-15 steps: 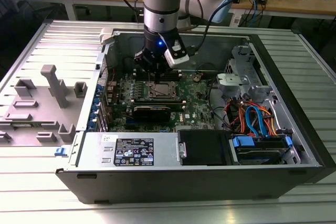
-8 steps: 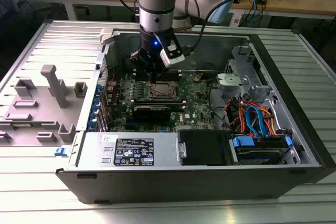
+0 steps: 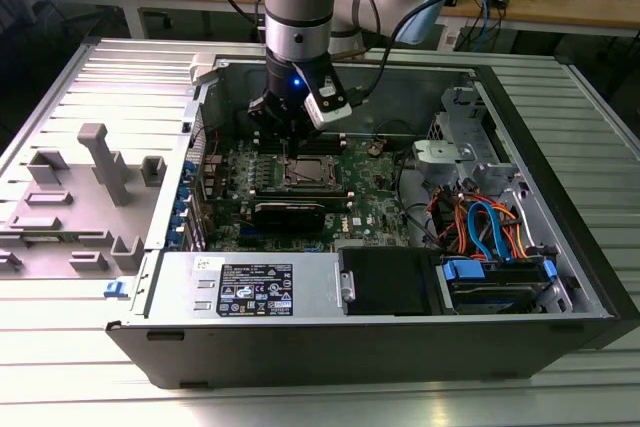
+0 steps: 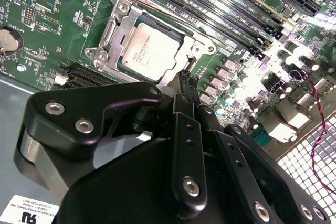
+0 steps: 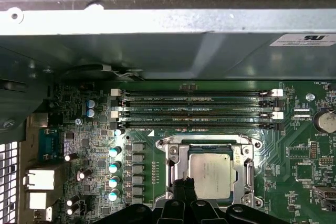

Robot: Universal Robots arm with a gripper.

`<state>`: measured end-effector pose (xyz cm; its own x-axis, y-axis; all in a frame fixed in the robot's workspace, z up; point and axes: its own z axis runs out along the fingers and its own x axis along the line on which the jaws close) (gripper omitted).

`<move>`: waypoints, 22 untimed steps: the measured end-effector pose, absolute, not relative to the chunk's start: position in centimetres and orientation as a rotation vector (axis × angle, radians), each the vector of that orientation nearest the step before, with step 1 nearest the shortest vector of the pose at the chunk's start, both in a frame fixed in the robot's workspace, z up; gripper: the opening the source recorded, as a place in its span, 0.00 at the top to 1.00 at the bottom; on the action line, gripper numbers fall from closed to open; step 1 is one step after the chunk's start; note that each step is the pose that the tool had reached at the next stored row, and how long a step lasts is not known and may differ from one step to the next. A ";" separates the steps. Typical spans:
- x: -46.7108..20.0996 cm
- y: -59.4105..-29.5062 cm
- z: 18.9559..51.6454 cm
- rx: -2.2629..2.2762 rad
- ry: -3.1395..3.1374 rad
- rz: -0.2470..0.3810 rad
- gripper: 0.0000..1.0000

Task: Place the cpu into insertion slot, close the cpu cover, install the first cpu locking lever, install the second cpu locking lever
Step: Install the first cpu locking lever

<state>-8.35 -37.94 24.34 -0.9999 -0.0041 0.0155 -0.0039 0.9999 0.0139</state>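
The cpu [image 4: 147, 51] lies flat in the insertion slot [image 4: 107, 59] on the green board, its grey metal top showing. The silver cpu cover [image 4: 119, 34] is down around it, framing the chip. In the first wrist view the cpu [image 5: 210, 174] sits inside the cpu cover [image 5: 175, 162] as well. My gripper [image 4: 186, 77] hangs low at one edge of the socket, its black fingers pressed together beside a thin metal lever end [image 4: 192, 60]. The exterior view has the gripper [image 3: 290, 152] just over the socket [image 3: 308, 173] inside the open case.
Long black memory slots [image 5: 199, 103] run beside the socket. A row of capacitors [image 5: 113, 174] stands on its other side. The case walls [image 3: 330, 67] ring the board, with a drive cage and cables [image 3: 490, 227] at the exterior view's right. A grey fixture [image 3: 95, 187] sits outside.
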 end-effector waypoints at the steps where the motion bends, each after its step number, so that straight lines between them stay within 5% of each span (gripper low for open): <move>1: -8.3 -37.9 24.3 0.006 -3.126 -0.022 0.89; 22: -9.9 -37.9 25.8 0.124 -3.125 -0.025 0.89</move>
